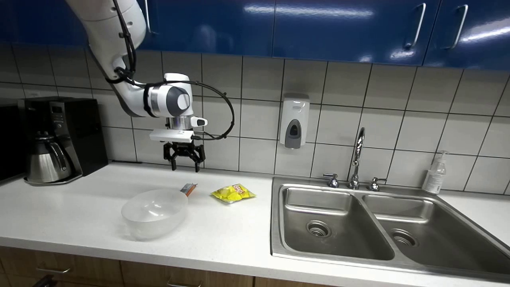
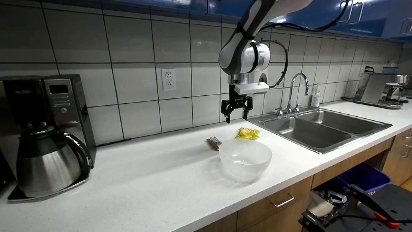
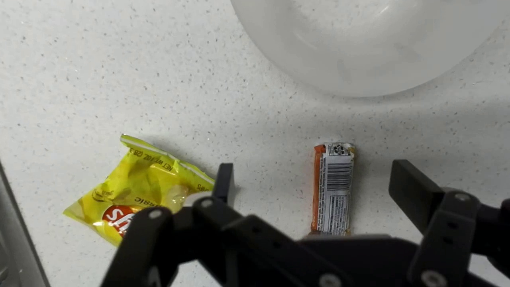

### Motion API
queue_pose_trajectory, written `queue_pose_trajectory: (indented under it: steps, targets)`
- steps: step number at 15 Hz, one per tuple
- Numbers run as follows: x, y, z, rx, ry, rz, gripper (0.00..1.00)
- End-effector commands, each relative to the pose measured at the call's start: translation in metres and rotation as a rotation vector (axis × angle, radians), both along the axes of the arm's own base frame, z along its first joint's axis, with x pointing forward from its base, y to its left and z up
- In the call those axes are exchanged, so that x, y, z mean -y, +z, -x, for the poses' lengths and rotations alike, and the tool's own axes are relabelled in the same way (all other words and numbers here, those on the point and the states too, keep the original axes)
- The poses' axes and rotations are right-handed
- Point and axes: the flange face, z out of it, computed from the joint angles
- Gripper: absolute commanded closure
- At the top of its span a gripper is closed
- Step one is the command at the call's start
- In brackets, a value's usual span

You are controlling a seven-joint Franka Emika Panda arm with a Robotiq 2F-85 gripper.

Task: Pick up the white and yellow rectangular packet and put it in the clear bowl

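The white and yellow rectangular packet (image 3: 336,187) lies flat on the counter, whitish with a barcode, an orange-red strip along one side and a little yellow at the other edge. It shows in both exterior views (image 1: 188,189) (image 2: 214,143), close behind the clear bowl. The clear bowl (image 1: 155,227) is wide, round and frosted, and stands upright; no contents show in it (image 2: 246,170). Its rim side (image 3: 358,79) fills the top of the wrist view. My gripper (image 1: 185,167) is open and empty, pointing down above the counter (image 2: 237,118). In the wrist view the packet appears between its fingers (image 3: 312,175).
A bright yellow crinkled chip packet (image 1: 233,193) lies beside the small packet, partly behind a finger in the wrist view (image 3: 147,179). A steel double sink (image 1: 277,223) is set into the counter. A coffee maker (image 2: 64,106) with a carafe stands at the opposite end. A tiled wall (image 1: 221,151) rises behind.
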Motion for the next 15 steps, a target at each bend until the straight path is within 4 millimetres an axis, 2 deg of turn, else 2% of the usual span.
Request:
queue_pose_trajectory:
  steps: [1, 6, 10, 15]
  targets:
    - [0.008, -0.02, -0.03, -0.009, 0.023, -0.01, 0.0]
    - [0.002, -0.045, -0.051, -0.01, 0.04, -0.026, 0.0]
    - [-0.009, -0.061, -0.06, -0.02, 0.044, -0.035, 0.0]
    - [-0.012, -0.085, -0.069, -0.035, 0.025, -0.031, 0.0]
